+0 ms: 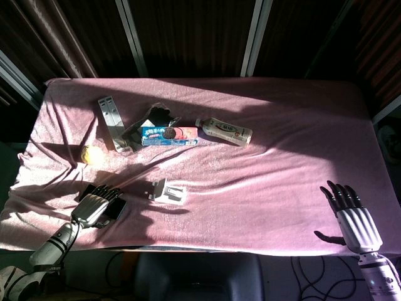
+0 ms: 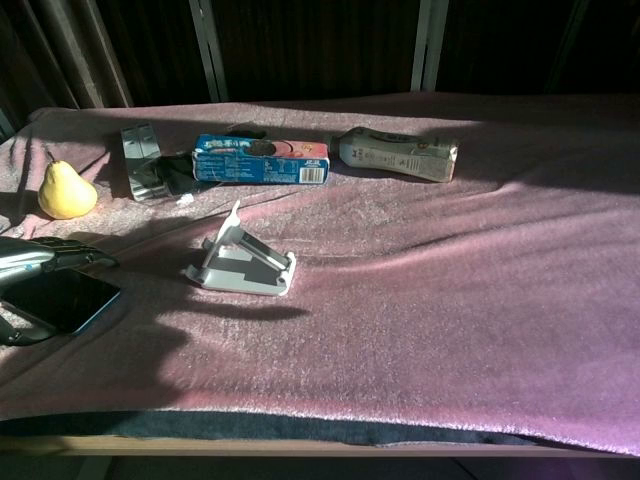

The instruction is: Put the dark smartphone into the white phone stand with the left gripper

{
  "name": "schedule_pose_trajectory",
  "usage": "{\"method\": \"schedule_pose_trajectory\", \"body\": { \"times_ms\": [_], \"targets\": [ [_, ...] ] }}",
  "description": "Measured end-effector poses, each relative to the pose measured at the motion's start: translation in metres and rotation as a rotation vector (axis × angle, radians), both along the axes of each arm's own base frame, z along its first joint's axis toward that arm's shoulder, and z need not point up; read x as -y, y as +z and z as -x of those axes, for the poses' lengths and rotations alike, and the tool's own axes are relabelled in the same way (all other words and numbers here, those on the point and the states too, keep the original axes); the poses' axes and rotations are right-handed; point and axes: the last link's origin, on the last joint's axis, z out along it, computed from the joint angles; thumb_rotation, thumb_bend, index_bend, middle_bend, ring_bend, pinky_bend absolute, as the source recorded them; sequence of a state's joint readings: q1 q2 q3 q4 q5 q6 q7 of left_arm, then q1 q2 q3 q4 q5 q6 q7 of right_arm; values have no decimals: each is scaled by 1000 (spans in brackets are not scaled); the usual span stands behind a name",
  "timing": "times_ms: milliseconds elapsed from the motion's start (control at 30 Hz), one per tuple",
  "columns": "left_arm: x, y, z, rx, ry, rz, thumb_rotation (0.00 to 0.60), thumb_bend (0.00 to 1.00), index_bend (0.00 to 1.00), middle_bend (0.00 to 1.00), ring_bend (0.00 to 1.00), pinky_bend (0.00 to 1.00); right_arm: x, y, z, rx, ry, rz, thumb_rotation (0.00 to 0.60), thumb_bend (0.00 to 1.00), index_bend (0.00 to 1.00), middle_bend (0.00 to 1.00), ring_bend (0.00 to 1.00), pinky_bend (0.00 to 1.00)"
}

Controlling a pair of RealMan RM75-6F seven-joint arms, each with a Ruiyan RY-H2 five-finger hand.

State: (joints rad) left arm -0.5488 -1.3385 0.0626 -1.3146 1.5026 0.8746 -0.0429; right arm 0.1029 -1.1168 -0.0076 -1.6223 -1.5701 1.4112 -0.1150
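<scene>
Left hand [image 1: 95, 207] over phone [image 2: 55, 298] at table's [image 1: 269, 157] 8 o'clock edge; grasp not confirmable, fingers draped on it, thumb below.
Phone: thin, rigid, slick glass, light; best taken by long edges, kept off screen. Stand [image 2: 243, 262] just toward 3 o'clock of it, empty. Right hand [image 1: 352, 216] at 4 o'clock, fingers spread, holding nothing. Head view alone shows right hand; chest view better shows stand's raked back and phone face.

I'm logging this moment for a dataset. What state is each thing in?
Dark smartphone: flat on the cloth, under the left robot hand, not visibly lifted.
White phone stand: upright, empty.
Right robot hand: fingers apart, holding nothing.
Cookie box: lying on its side.
Bottle: lying on its side.
Pear: standing upright.
</scene>
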Motion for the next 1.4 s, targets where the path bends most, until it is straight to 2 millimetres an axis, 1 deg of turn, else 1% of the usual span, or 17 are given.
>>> {"method": "schedule_pose_trajectory", "body": {
  "times_ms": [500,567,633,700,767,900,1067,1300,1400],
  "targets": [
    [-4,0,2,-35,2,20,600,339,220,130,0,0,-1,-2,-1,1,4,-12,600,203,0,0,0,0],
    [-4,0,2,-39,3,22,600,338,272,170,4,0,-1,-2,-1,0,4,-12,600,203,0,0,0,0],
    [-6,0,3,-49,2,26,600,336,339,242,28,0,-1,-2,0,-1,3,-12,600,203,0,0,0,0],
    [-8,0,4,-64,3,29,600,335,380,288,50,0,-1,-1,0,-1,2,-11,600,203,0,0,0,0],
    [-10,-1,5,-79,7,36,600,333,399,308,60,0,-1,-2,0,-3,2,-13,600,203,0,0,0,0],
    [-14,-1,6,-114,16,48,600,335,397,305,67,0,-1,-2,0,-4,1,-15,600,203,0,0,0,0],
    [-15,-2,5,-111,34,63,600,336,388,308,75,0,-1,-3,0,-6,2,-18,600,203,0,0,0,0],
    [-19,-2,3,-117,52,88,600,335,321,326,108,0,-2,-4,-1,-9,4,-23,600,203,0,0,0,0],
    [-20,-2,3,-117,55,88,600,335,307,337,121,0,-2,-4,-1,-11,4,-24,600,203,0,0,0,0]
  ]
}}
